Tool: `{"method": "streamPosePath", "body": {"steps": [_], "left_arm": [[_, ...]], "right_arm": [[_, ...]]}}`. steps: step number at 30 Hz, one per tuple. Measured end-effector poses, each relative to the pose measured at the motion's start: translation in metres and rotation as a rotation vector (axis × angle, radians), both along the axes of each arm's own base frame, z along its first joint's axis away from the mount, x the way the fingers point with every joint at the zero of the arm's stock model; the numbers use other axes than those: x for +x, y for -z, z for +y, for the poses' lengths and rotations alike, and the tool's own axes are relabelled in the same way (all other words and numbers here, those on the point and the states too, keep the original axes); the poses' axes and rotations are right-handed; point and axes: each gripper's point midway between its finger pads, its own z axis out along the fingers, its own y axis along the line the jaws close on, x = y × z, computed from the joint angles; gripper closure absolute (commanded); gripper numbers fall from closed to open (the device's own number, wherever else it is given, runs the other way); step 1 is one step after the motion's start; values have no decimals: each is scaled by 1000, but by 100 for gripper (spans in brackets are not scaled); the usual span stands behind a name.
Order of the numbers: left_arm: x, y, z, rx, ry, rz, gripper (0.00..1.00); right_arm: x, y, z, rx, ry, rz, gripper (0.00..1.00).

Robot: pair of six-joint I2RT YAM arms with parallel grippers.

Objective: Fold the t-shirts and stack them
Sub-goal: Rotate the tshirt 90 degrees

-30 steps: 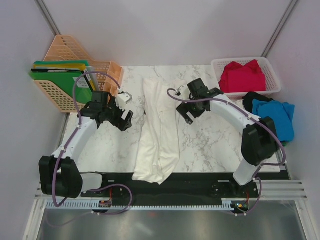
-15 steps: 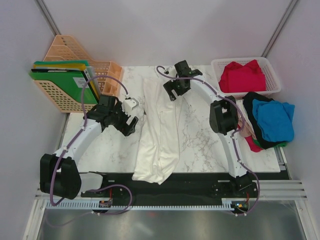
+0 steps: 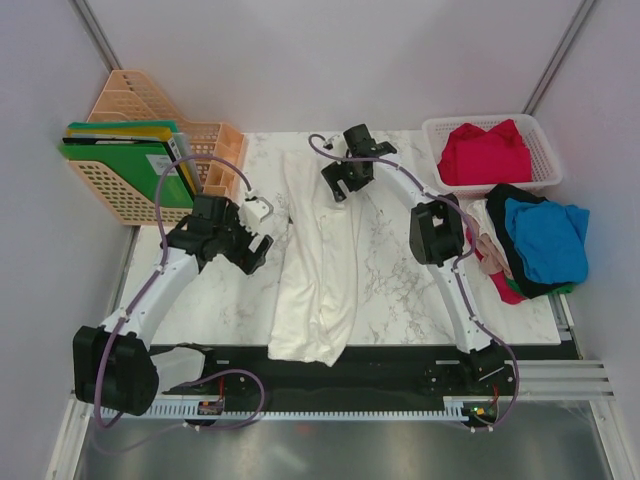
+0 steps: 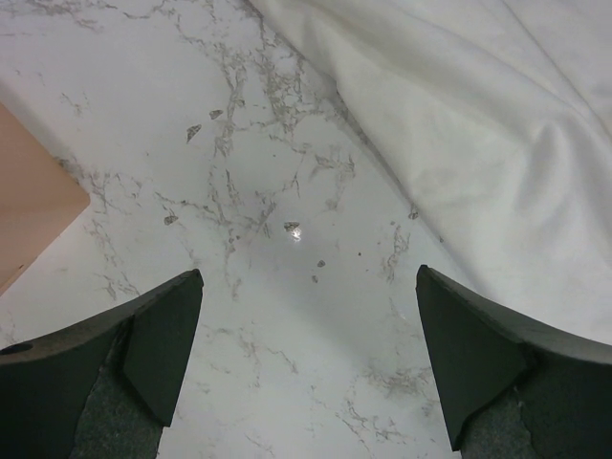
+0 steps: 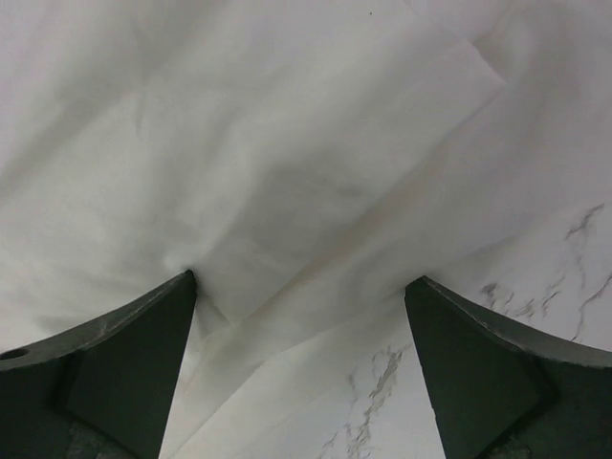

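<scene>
The large white t-shirt (image 3: pixel 318 262) lies as a long folded strip down the middle of the marble table, its near end hanging over the front edge. My right gripper (image 3: pixel 337 184) is open low over the shirt's far end. In the right wrist view its jaws (image 5: pixel 300 279) straddle white folds (image 5: pixel 287 143), with nothing between them. My left gripper (image 3: pixel 260 233) is open and empty over bare marble just left of the shirt. The shirt's edge (image 4: pixel 478 115) lies to the upper right of it (image 4: pixel 308 273). A red shirt (image 3: pixel 485 151) sits in the mesh basket (image 3: pixel 434 130).
A pile of blue (image 3: pixel 547 236), black (image 3: pixel 499 197) and beige (image 3: pixel 479 238) shirts, with some red cloth (image 3: pixel 508 291), lies at the right edge. A peach file rack (image 3: pixel 135 110) with green folders (image 3: pixel 115 155) stands at the back left; its corner (image 4: pixel 29 206) shows near my left gripper.
My right arm has swung from mid-table to the far end of the white shirt. My left gripper has barely moved.
</scene>
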Motion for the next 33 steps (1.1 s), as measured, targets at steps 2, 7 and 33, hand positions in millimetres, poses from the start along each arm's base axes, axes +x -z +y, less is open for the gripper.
{"method": "streamPosePath", "body": {"steps": [2, 7, 33], "left_arm": [[-3, 2, 1, 4, -3, 3, 0], [-10, 12, 6, 20, -12, 24, 0], [-8, 9, 5, 17, -12, 14, 0]], "right_arm": [[15, 0, 3, -1, 10, -45, 2], [46, -6, 4, -36, 31, -172, 2], [20, -215, 9, -58, 55, -616, 2]]}}
